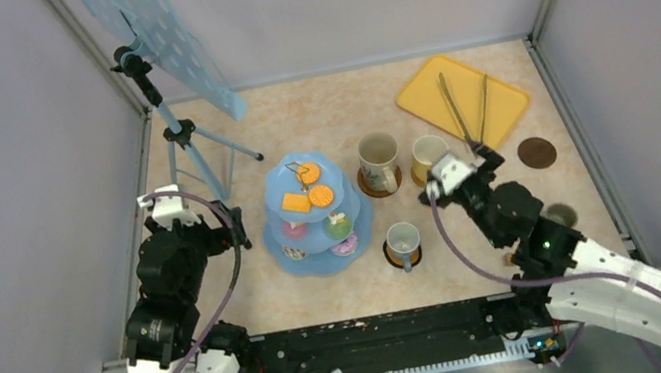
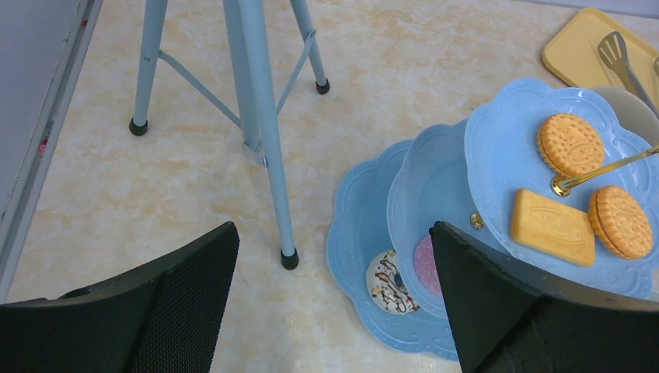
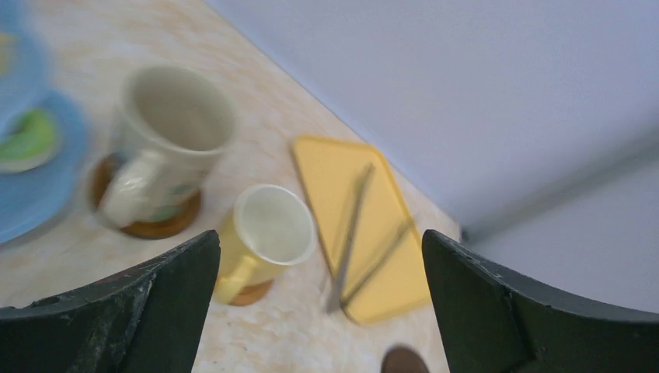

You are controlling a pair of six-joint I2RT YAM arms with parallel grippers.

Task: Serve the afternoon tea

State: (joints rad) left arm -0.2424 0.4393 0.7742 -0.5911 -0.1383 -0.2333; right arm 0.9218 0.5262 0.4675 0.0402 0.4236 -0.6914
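A blue three-tier stand [image 1: 309,251] holds orange biscuits [image 1: 308,190] on its top plate and small donuts [image 2: 388,284] and cupcakes lower down. To its right stand a big beige mug [image 1: 379,160], a yellow mug [image 1: 428,154] and a small white mug [image 1: 403,240], each on a brown coaster. My right gripper [image 3: 319,237] hangs open over the table just right of the yellow mug [image 3: 268,225], with nothing between its fingers. My left gripper [image 2: 334,233] is open and empty at the stand's left side. A small grey mug [image 1: 560,214] peeks out beside my right arm.
A flat yellow tray [image 1: 506,106] with metal tongs [image 1: 465,108] lies at the back right, and a lone brown coaster [image 1: 536,152] sits in front of it. A blue tripod [image 1: 181,135] carrying a dotted board stands at the back left, close to my left arm.
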